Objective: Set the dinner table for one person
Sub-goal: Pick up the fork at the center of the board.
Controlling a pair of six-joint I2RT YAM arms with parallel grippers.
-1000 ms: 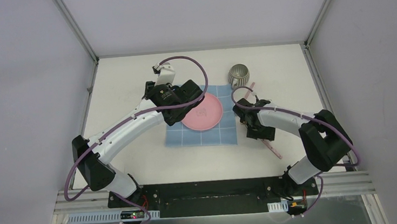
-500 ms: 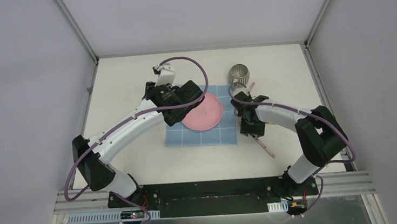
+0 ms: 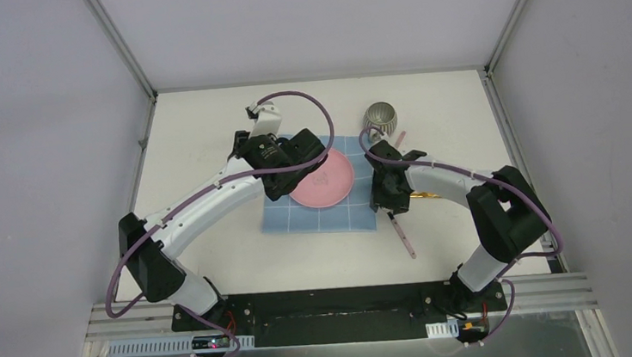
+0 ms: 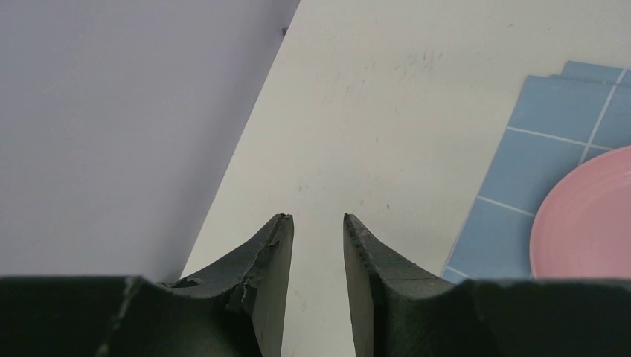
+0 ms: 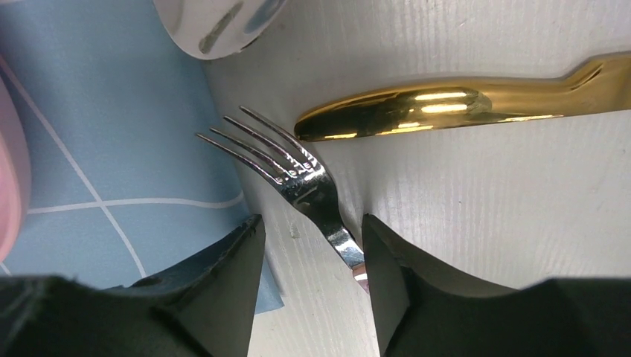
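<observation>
Right wrist | your right end effector [image 5: 312,223] is spread around the fork [image 5: 301,177], not pinching | a crooked squeeze can knock the gold knife [image 5: 417,108] | left end effector [image 4: 318,217] spread, empty.

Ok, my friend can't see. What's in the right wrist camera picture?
A silver fork lies on the white table between the right gripper's two black fingers, which stand apart. A gold knife lies just beyond its tines, and a blue checked cloth is on the left.
</observation>
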